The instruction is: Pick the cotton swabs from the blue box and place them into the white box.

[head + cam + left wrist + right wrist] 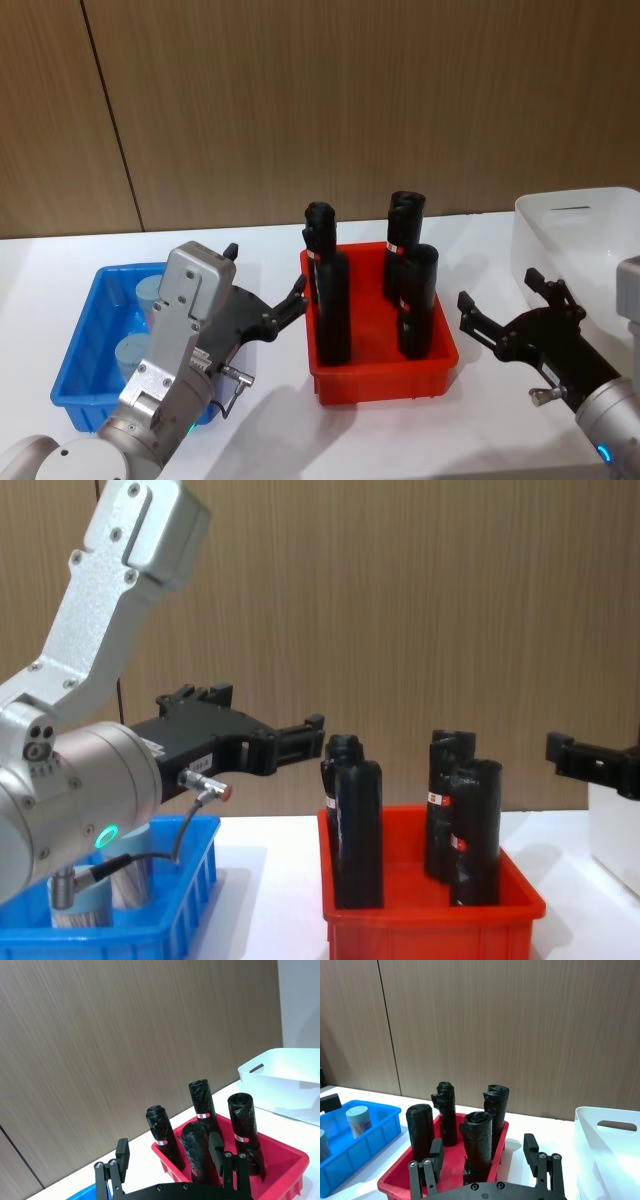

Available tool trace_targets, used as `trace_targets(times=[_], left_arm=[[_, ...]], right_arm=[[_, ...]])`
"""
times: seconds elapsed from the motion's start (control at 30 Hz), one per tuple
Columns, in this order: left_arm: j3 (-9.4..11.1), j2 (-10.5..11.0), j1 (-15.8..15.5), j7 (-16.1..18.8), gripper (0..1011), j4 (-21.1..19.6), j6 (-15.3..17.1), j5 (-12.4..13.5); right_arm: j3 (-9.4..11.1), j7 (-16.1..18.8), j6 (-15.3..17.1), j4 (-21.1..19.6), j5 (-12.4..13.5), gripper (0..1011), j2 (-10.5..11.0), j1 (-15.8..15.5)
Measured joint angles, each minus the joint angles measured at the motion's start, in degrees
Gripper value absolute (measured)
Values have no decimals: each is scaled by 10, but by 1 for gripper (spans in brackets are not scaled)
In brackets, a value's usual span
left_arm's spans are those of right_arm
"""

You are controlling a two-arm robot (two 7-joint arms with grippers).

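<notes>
Left arm (175, 340) covers part of blue box (85, 330); white box (545, 240) cut off.

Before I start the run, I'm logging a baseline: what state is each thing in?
Swab jars: upright, lidded, in the blue box.
Black plastic bag rolls: upright in the red bin.
White box: nothing seen inside.
Left pincer: open, empty, near the red bin.
Right pincer: open, empty, by the white box.

- A white table (270, 420) carries everything — its top is plain and smooth.
- The blue box (88, 330) sits on it at the robot's left.
- A red bin (385, 380) stands in the middle, near the blue box, with a strip of bare table between them.
- The white box (540, 255) rests at the right — set apart from the red bin.
</notes>
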Motion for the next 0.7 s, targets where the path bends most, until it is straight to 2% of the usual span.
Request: trace_targets(times=[0.4, 0.7], left_arm=[[-1, -1, 0, 1, 1004, 0, 4, 0], [-9, -1, -2, 24, 1004, 0, 35, -11]], right_arm=[[0, 0, 0, 0, 0, 1002, 0, 0], [0, 0, 0, 0, 0, 1001, 0, 0]])
